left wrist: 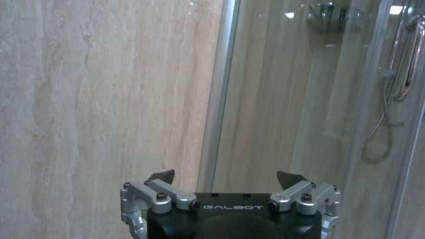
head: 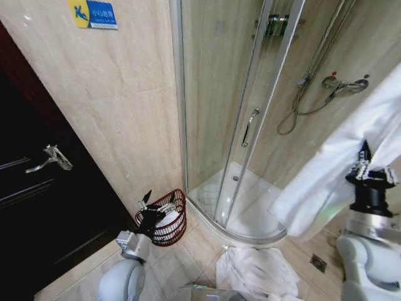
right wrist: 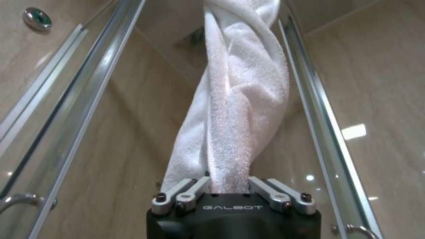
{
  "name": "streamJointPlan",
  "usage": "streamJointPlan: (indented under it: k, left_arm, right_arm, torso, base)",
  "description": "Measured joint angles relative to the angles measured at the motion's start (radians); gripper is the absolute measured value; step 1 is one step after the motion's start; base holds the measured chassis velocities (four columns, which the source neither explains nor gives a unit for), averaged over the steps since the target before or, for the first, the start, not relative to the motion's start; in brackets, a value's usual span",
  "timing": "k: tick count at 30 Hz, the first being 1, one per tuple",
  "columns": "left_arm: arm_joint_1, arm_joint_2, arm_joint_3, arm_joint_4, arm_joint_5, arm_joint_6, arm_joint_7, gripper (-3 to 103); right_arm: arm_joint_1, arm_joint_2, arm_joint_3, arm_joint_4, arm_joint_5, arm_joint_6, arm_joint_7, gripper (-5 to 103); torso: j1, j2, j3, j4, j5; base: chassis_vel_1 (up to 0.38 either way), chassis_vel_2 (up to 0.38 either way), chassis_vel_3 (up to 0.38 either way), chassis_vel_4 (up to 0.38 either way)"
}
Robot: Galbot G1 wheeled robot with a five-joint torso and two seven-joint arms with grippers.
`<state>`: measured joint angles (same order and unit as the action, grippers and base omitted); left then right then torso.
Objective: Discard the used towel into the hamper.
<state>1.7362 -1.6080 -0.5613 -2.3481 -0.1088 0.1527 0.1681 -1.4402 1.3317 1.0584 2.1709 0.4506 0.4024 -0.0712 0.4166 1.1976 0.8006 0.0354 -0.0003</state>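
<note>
A large white towel (head: pixel 338 157) hangs at the right, in front of the shower stall. My right gripper (head: pixel 364 155) points up into it and is shut on a bunched fold. The right wrist view shows that towel (right wrist: pixel 239 99) twisted into a rope, rising from between the closed fingers of the right gripper (right wrist: pixel 229 185). The hamper (head: pixel 177 227), a dark red wire basket with something white inside, stands on the floor against the tiled wall. My left gripper (head: pixel 145 202) hovers over its rim, open and holding nothing. In its wrist view the left gripper (left wrist: pixel 226 177) faces the wall.
A curved glass shower enclosure (head: pixel 250 125) with a raised white tray (head: pixel 250 216) fills the middle. Another white towel (head: pixel 257 273) lies crumpled on the floor by the tray. A dark door (head: pixel 44 188) with a lever handle is at the left. A floor drain (head: pixel 318 263) sits at the right.
</note>
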Motion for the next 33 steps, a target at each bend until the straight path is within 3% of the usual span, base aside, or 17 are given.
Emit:
streamJointPlan:
  k: [12, 17, 22, 25, 28, 31, 33]
  left_arm:
    - [0.0, 0.0, 0.0, 0.0, 0.0, 0.0, 0.0, 100]
    - [0.0, 0.0, 0.0, 0.0, 0.0, 0.0, 0.0, 100]
    - [0.0, 0.0, 0.0, 0.0, 0.0, 0.0, 0.0, 100]
    - [0.0, 0.0, 0.0, 0.0, 0.0, 0.0, 0.0, 100]
    - [0.0, 0.0, 0.0, 0.0, 0.0, 0.0, 0.0, 100]
    - [0.0, 0.0, 0.0, 0.0, 0.0, 0.0, 0.0, 100]
    - [0.0, 0.0, 0.0, 0.0, 0.0, 0.0, 0.0, 100]
  right_arm:
    - [-0.061, 0.123, -0.07, -0.023, -0.089, 0.113, -0.005, 10]
    - [-0.078, 0.139, -0.073, 0.04, -0.118, 0.148, -0.006, 10]
    - [-0.073, 0.111, -0.04, 0.159, -0.144, 0.17, 0.011, 10]
    - [-0.06, 0.073, 0.02, 0.203, -0.134, 0.15, 0.026, 10]
    - [-0.052, 0.051, 0.052, 0.23, -0.119, 0.121, 0.038, 10]
    - [-0.065, 0.058, 0.041, 0.227, -0.099, 0.081, 0.068, 10]
    - [-0.095, 0.1, 0.008, 0.177, -0.08, 0.032, 0.128, 10]
  torso:
    - [0.0, 0.0, 0.0, 0.0, 0.0005]
    - [0.0, 0.0, 0.0, -0.0003, 0.0012]
    - [0.0, 0.0, 0.0, 0.0002, -0.0012]
    - [0.0, 0.0, 0.0, -0.0001, 0.001]
    - [0.0, 0.0, 0.0, -0.0001, -0.0005]
    - [0.0, 0.0, 0.0, 0.0001, -0.0003]
    - [0.0, 0.0, 0.0, 0.0, 0.0003]
  base:
    - [0.0, 0.0, 0.0, 0.0]
    - [0.0, 0.0, 0.0, 0.0]
    - [0.0, 0.0, 0.0, 0.0]
    - [0.0, 0.0, 0.0, 0.0]
    - [0.0, 0.0, 0.0, 0.0]
    - [0.0, 0.0, 0.0, 0.0]
    - [0.0, 0.0, 0.0, 0.0]
